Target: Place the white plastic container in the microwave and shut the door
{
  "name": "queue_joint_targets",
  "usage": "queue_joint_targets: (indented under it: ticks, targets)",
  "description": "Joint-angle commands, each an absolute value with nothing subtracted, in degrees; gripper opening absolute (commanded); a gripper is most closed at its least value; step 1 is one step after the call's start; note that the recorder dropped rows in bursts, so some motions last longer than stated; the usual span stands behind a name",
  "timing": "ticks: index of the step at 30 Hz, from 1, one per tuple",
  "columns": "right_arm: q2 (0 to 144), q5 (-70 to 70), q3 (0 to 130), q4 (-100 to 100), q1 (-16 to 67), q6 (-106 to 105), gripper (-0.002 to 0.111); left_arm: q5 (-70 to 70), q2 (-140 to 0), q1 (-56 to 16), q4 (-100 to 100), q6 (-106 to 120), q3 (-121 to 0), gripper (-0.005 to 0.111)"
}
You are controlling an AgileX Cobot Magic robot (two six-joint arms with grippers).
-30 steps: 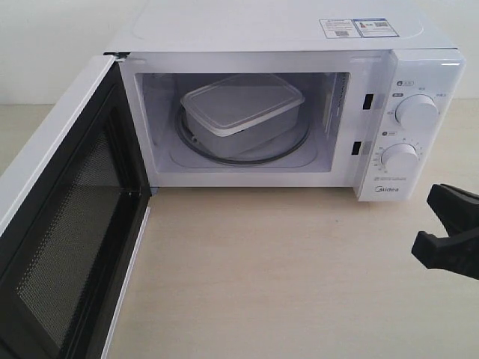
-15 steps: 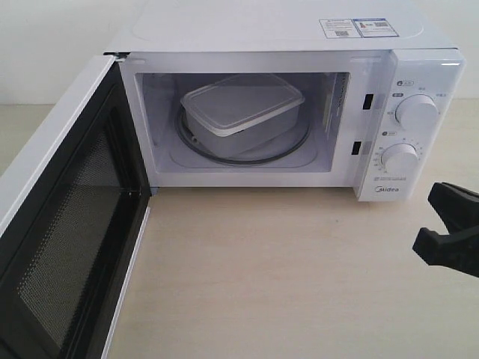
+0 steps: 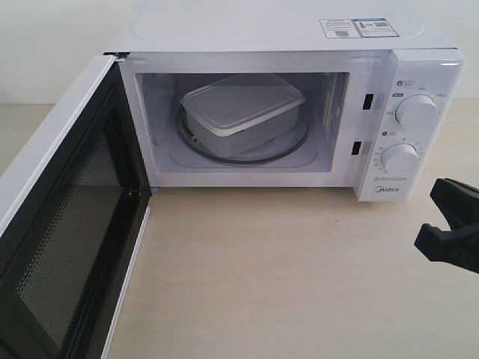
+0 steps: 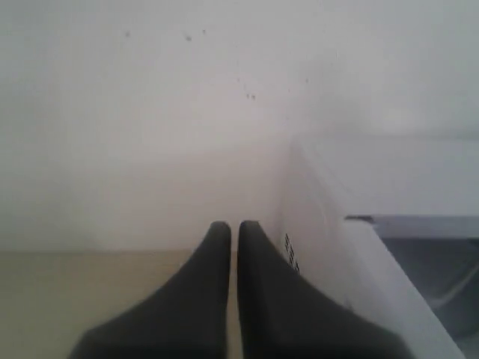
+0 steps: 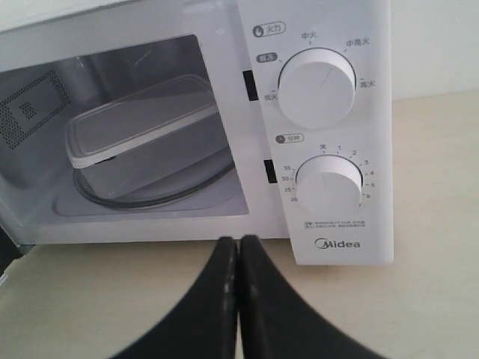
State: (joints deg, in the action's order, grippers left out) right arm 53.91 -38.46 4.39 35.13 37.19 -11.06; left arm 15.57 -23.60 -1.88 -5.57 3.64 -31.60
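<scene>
Container position: the white plastic container sits inside the microwave, lid on, resting on the glass turntable and turned at an angle to the cavity walls. We cannot read any marking on its side; the ring partly hides its base.

We note the right gripper with its fingers pressed together, holding nothing. It hangs over the table, well apart from the container, which lies beyond its fingertips and off toward the door side. The two dials stand near, straight ahead of it. In the exterior view only a black part of this gripper shows, cut off by the frame edge.

We see the left gripper narrowed to a thin slit, nothing between the fingers. Its picture is blurred. A white edge of the microwave housing lies just beside the fingertips; we cannot tell whether they touch.

The door stands wide open, black inner face and mesh window showing. Its lower corner is cut off, and its outer face shows only as a sliver.
</scene>
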Motion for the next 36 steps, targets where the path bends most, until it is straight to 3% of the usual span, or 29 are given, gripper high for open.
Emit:
queue_joint_targets:
  ticks: [1, 8, 13, 18, 36]
  targets:
    - [53.75, -39.04, 4.05, 35.21, 37.16, -10.99, 0.0, 32.28, -30.48, -1.85, -5.38, 2.64, -38.84, 0.004]
    - [53.75, -39.03, 4.05, 35.34, 37.16, -10.99, 0.0, 56.18, -41.74, -1.85, -8.73, 3.81, -49.87, 0.004]
    - [53.75, -39.03, 4.05, 35.34, 37.16, -10.99, 0.0, 62.87, -47.61, -1.85, -21.59, 13.13, -50.6, 0.004]
    - [53.75, -39.03, 4.05, 35.34, 37.16, -10.99, 0.0, 65.62, -53.07, -1.85, -32.75, 22.37, -50.6, 0.004]
    - [53.75, -44.82, 4.05, 35.08, 37.16, -10.99, 0.0, 64.49, -62.69, -1.85, -39.55, 29.63, -50.6, 0.004]
